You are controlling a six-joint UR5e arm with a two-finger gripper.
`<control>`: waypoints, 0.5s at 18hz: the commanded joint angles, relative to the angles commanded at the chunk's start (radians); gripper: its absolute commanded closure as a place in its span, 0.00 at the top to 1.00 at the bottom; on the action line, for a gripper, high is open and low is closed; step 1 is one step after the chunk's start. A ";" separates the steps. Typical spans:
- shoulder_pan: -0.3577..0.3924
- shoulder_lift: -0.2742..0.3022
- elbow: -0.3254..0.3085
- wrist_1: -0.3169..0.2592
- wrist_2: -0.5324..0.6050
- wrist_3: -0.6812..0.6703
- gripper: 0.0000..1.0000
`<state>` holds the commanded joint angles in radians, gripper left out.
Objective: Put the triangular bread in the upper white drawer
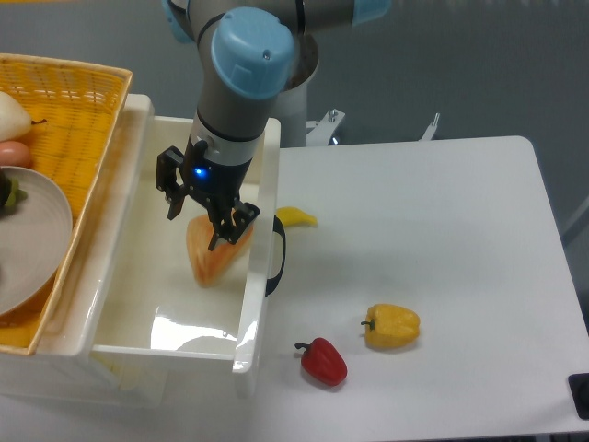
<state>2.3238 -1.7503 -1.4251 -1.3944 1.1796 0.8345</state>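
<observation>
The triangular bread [216, 259], golden-orange, lies inside the upper white drawer [120, 276]. It is tipped up on edge and leans against the drawer's right wall. My gripper [194, 228] hangs over the drawer just above the bread, open, with its black fingers [171, 204] spread and nothing held between them. One finger partly covers the bread's top edge. The drawer's black curved handle [277, 254] faces the table on the right.
A yellow wicker basket [83, 101] with a grey plate [32, 230] and some food sits over the drawer's left side. On the table lie a small yellow banana-like piece [296, 217], a yellow bell pepper [393, 326] and a red pepper [322, 361].
</observation>
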 joint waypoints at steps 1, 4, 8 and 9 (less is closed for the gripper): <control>0.017 0.002 0.006 0.000 0.000 0.002 0.76; 0.058 0.003 0.034 0.003 -0.002 0.002 0.81; 0.138 0.006 0.057 0.006 0.000 0.002 1.00; 0.161 0.006 0.057 0.006 0.000 0.005 1.00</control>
<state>2.4848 -1.7441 -1.3683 -1.3883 1.1796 0.8391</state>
